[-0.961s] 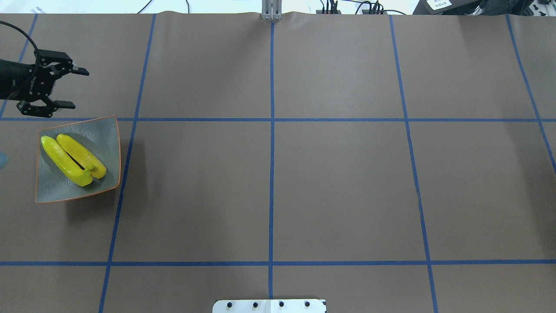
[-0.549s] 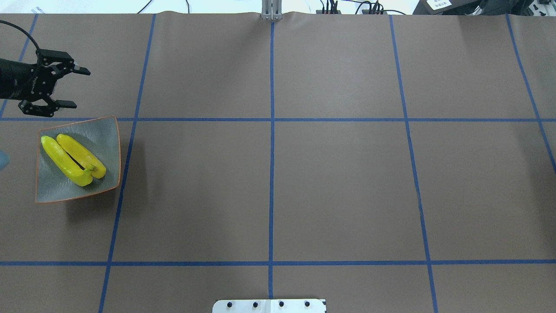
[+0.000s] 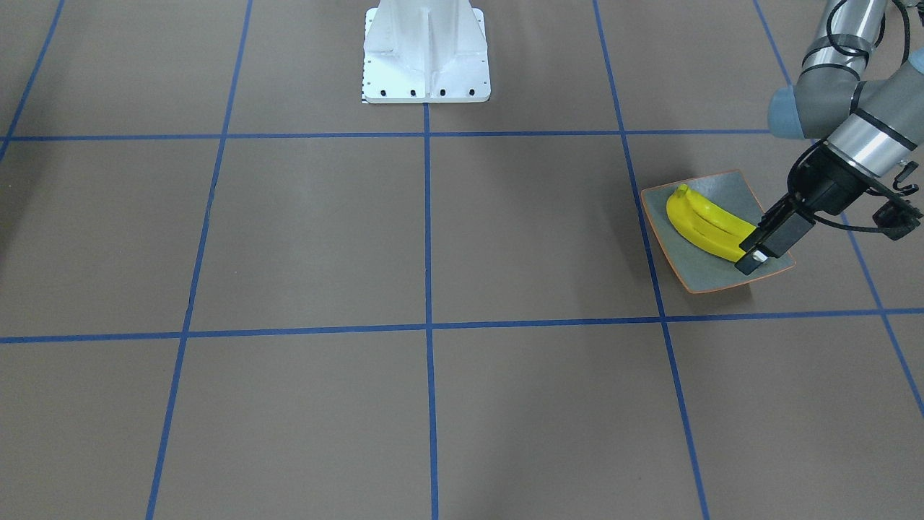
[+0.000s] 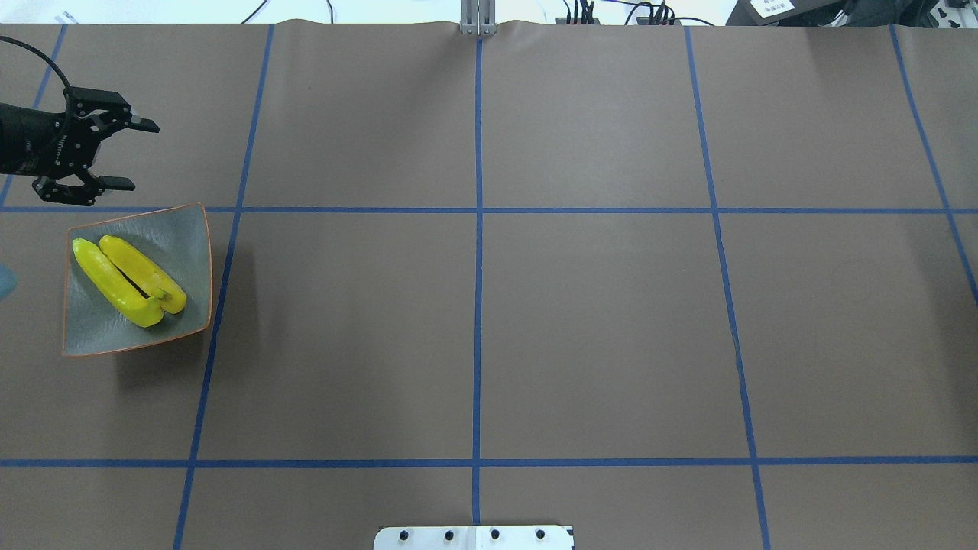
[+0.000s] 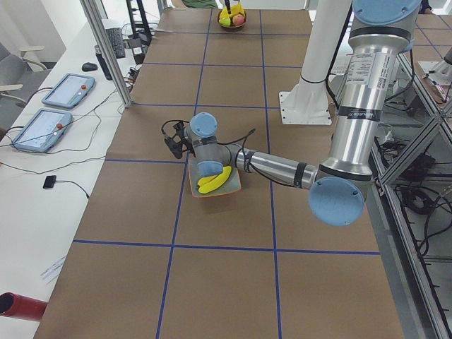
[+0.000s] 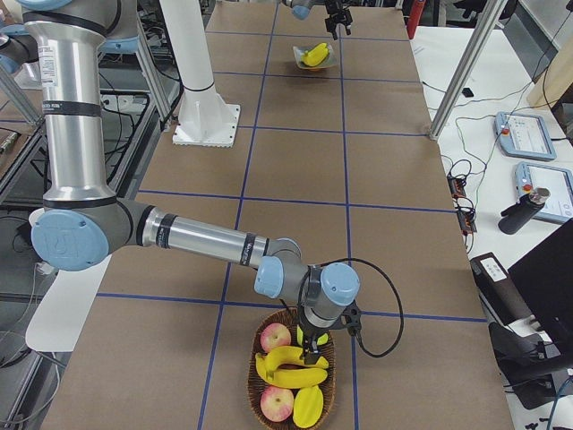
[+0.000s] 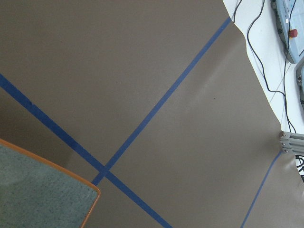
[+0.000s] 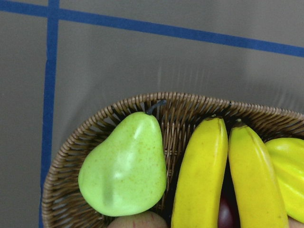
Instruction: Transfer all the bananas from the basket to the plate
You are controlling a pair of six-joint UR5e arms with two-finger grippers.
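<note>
Two yellow bananas (image 4: 130,279) lie side by side on the grey-blue plate (image 4: 179,229) with the orange rim, at the table's far left; they also show in the front view (image 3: 704,224) on the plate (image 3: 722,285). My left gripper (image 4: 126,155) is open and empty, hovering just beyond the plate's far edge. The left wrist view shows a plate corner (image 7: 47,199). The wicker basket (image 6: 260,381) holds several bananas (image 6: 286,365). My right gripper (image 6: 313,339) hangs over the basket; it is open. The right wrist view shows the basket (image 8: 190,107) and bananas (image 8: 199,180).
A green pear (image 8: 123,166) and red apples (image 6: 276,337) share the basket. The white robot base (image 3: 426,50) stands at mid-table on the robot's side. An aluminium post (image 4: 477,19) stands at the far edge. Tablets (image 5: 42,127) and cables lie off the table.
My left gripper has not moved and stays open. The plate and its two bananas have not moved.
</note>
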